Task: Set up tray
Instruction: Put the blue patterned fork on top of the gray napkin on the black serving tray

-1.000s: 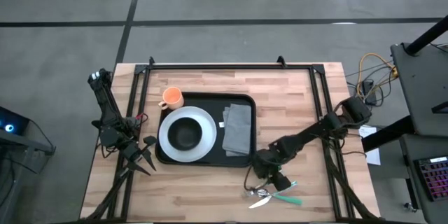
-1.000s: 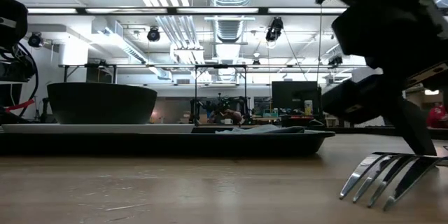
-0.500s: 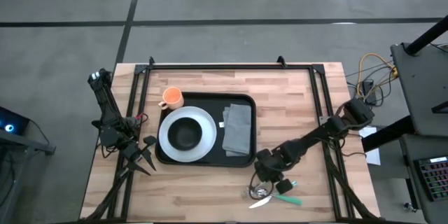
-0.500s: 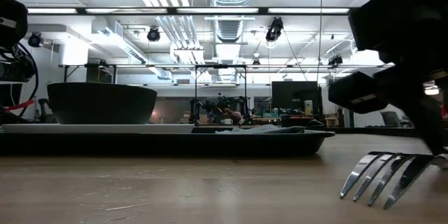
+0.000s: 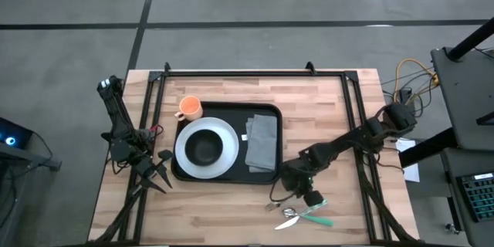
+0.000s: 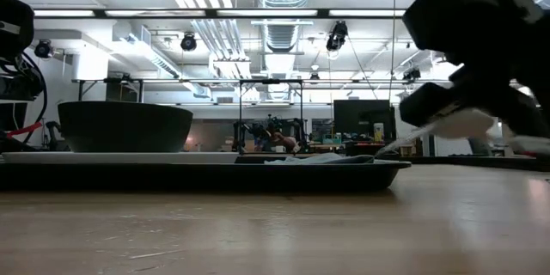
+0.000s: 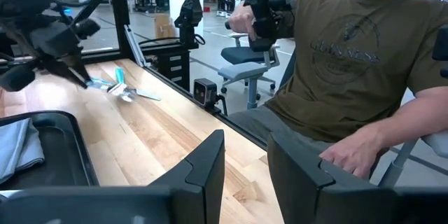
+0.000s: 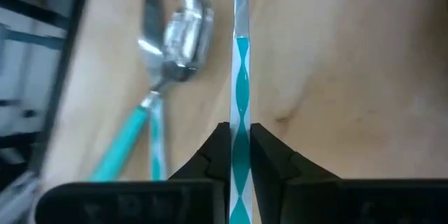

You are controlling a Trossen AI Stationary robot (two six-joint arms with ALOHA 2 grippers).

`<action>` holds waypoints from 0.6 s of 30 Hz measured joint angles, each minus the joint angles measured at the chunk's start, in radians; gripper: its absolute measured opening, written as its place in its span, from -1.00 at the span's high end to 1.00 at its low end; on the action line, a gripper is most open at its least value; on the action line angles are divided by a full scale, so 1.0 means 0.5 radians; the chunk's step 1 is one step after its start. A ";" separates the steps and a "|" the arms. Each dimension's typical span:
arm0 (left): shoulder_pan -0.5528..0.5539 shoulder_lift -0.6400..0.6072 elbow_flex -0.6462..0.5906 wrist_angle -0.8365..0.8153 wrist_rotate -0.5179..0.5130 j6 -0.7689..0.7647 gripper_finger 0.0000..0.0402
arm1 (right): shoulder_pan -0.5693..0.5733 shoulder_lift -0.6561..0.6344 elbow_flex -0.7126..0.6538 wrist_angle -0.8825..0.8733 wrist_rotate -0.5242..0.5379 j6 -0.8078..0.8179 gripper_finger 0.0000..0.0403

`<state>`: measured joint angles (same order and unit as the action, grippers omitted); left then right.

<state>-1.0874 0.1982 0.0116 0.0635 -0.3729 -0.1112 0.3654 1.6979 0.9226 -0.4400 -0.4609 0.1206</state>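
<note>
On the pale butcher-block wooden table (image 5: 231,216) we record the following. Item one: the large flat black rectangular tray (image 5: 225,176) with rounded corners and a low rim, lying left of the table's middle. It carries a round white plate (image 5: 185,154) with a small round black bowl (image 5: 204,148) seated on it, and beside these a folded grey cloth napkin (image 5: 262,142) on the tray's right half. Item two: a small orange cup (image 5: 188,108), standing at the tray's far left corner; we cannot tell from above whether it sits on the rim or just off it. Item three: loose cutlery on the bare wood near the table's front edge, right of the tray, namely a steel spoon (image 8: 183,18) and a second steel piece, both with teal handles. Item four: the right gripper (image 5: 307,194), just above that cutlery, its two dark fingers (image 8: 269,155) pinched narrowly on a thin teal-and-white patterned cutlery handle (image 8: 239,77), raised off the wood. Item five: the left gripper (image 5: 158,171), parked at the table's left edge beside the tray, fingers apart and empty. Beyond the table a seated person in an olive shirt (image 7: 350,49) is visible. We judge the tray largely furnished; the cutlery remains to be brought across, one piece in hand, two on the table.
</note>
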 joint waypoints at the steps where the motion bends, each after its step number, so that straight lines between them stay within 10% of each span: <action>1: 0.001 -0.001 0.000 0.000 -0.001 0.000 0.55 | -0.008 -0.004 0.000 0.017 -0.067 0.022 0.90; 18: 0.000 0.000 0.000 0.001 -0.001 0.001 0.55 | -0.335 0.016 -0.307 0.229 -0.965 0.471 0.87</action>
<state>-1.0874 0.1981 0.0116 0.0639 -0.3732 -0.1109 0.1977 1.7061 0.7689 -0.3254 -0.9436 0.3560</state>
